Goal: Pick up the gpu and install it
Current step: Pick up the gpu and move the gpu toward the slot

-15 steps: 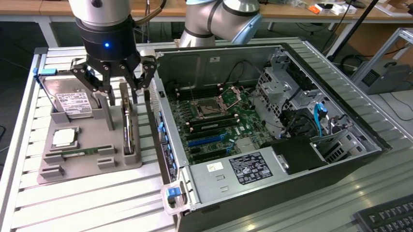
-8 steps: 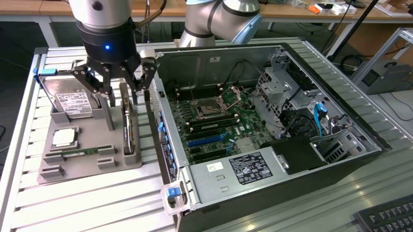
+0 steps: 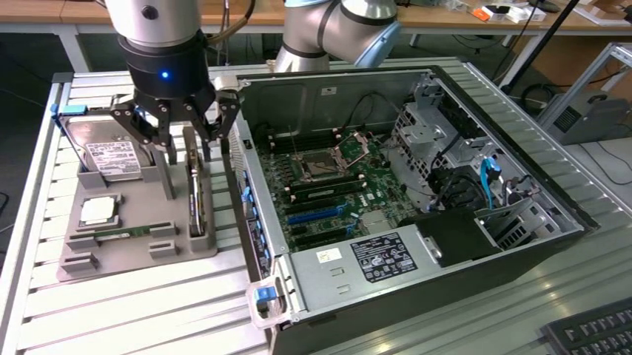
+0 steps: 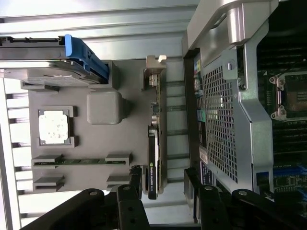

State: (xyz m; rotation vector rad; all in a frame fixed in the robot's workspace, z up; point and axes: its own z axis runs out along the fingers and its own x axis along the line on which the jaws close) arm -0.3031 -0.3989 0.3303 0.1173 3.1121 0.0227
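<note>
Your fingers (image 4: 127,208) stand spread wide and grip nothing, one on either side of the gpu (image 3: 195,198). The gpu stands on edge in its slot in the grey holder (image 3: 163,214), at the left of the exterior frame. The hard drive (image 3: 106,155) sits at the holder's upper left. The open computer case (image 3: 316,92) lies just beside the holder on the worktop (image 3: 148,310).

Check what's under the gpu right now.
The gpu stands on edge, slotted into the grey holder tray. Only the tray shows beneath it; the card's lower edge is hidden inside the tray.
</note>
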